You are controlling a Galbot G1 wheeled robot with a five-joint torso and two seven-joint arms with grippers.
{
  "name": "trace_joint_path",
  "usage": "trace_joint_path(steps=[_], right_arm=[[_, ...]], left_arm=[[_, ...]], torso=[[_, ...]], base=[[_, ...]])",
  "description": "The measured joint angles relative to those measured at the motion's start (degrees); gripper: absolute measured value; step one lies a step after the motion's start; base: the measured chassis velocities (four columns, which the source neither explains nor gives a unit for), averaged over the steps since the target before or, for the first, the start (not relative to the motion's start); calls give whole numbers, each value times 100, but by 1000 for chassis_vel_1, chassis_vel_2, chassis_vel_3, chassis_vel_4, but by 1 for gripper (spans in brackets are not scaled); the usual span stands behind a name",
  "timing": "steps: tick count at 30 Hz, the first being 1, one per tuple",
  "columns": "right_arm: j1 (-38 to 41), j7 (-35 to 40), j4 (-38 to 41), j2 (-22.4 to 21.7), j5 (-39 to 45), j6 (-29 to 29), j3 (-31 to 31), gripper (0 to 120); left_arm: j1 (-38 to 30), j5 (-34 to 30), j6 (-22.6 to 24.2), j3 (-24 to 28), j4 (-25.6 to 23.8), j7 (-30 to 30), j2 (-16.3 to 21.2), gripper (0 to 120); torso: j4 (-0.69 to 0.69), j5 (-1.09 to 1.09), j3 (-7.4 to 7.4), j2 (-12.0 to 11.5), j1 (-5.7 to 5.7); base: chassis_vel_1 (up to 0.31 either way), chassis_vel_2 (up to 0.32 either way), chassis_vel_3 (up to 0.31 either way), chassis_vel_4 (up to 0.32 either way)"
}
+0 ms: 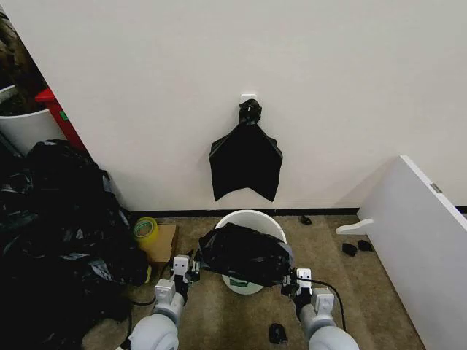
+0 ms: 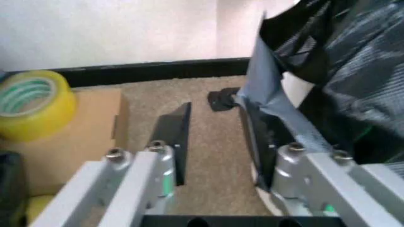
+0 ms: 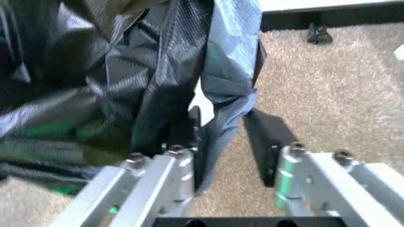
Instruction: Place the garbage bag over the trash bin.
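The garbage bag (image 1: 244, 254), black and glossy, hangs stretched between my two grippers just above the front of the trash bin (image 1: 252, 218), a round white bucket on the carpet near the wall. My left gripper (image 1: 193, 268) is at the bag's left end. In the left wrist view the left gripper (image 2: 218, 118) is open, and the bag's edge (image 2: 271, 94) drapes over one finger. My right gripper (image 1: 292, 281) is at the bag's right end. In the right wrist view the right gripper (image 3: 224, 116) is open, with bag film (image 3: 158, 71) covering one finger and hanging into the gap.
A flat black bundle (image 1: 246, 157) hangs from a white wall hook behind the bin. A heap of black bags (image 1: 51, 226) fills the left side, beside a yellow tape roll (image 1: 146, 230) on a cardboard box (image 1: 165, 244). A white board (image 1: 423, 240) leans at the right. Small black bits (image 1: 277, 333) lie on the carpet.
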Motion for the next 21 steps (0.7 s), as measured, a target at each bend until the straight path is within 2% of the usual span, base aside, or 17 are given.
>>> trace_joint_path(steps=[1, 3, 5, 6, 8, 9, 11, 14, 16, 18, 21], right_arm=[[0, 0, 0, 0, 0, 0, 0, 26], [-229, -49, 96, -50, -230, 102, 15, 36], [-271, -57, 114, -56, -265, 121, 19, 38], [-338, -78, 145, -64, -322, 164, 29, 43], [-541, -210, 201, -78, -547, 433, 70, 55], [-630, -315, 204, -79, -683, 644, 88, 58], [-683, -389, 207, -81, -758, 765, 100, 62], [-907, -745, 186, -100, -1006, 1500, 144, 79], [-917, -765, 178, -100, -1016, 1547, 149, 79], [-964, -887, 124, -104, -1066, 1857, 187, 90], [-988, -965, 81, -107, -1098, 2115, 214, 98]], left_arm=[[0, 0, 0, 0, 0, 0, 0, 39], [160, 55, 5, -128, -127, 0, 76, 51], [195, 84, -6, -151, -149, 0, 93, 53], [234, 125, -37, -175, -171, 0, 110, 57], [360, 264, -181, -237, -254, 6, 155, 68], [404, 295, -254, -254, -284, 34, 168, 73], [430, 308, -303, -265, -299, 65, 176, 76], [467, 225, -840, -301, -189, 460, 268, 91], [466, 205, -886, -302, -175, 491, 275, 93], [458, 8, -1232, -310, -86, 681, 309, 99], [451, -115, -1554, -324, -28, 875, 337, 100]], torso=[[0, 0, 0, 0, 0], [-1, -2, 0, 0, 0], [-1, -1, 0, 0, 0], [0, -1, 0, 0, 0], [0, -1, 0, 0, 0], [-1, -1, 0, 0, 0], [0, -1, 0, 0, 0], [0, -1, 0, 0, 0], [0, -1, 0, 0, 0], [0, -1, 0, 0, 0], [0, -1, 0, 0, 0]], base=[[0, 0, 0, 0], [0, 0, 0, 0], [0, 0, 0, 0], [0, 0, 0, 0], [0, 0, 0, 0], [0, 0, 0, 0], [0, 0, 0, 0], [0, 0, 0, 0], [0, 0, 0, 0], [0, 0, 0, 0], [0, 0, 0, 0]])
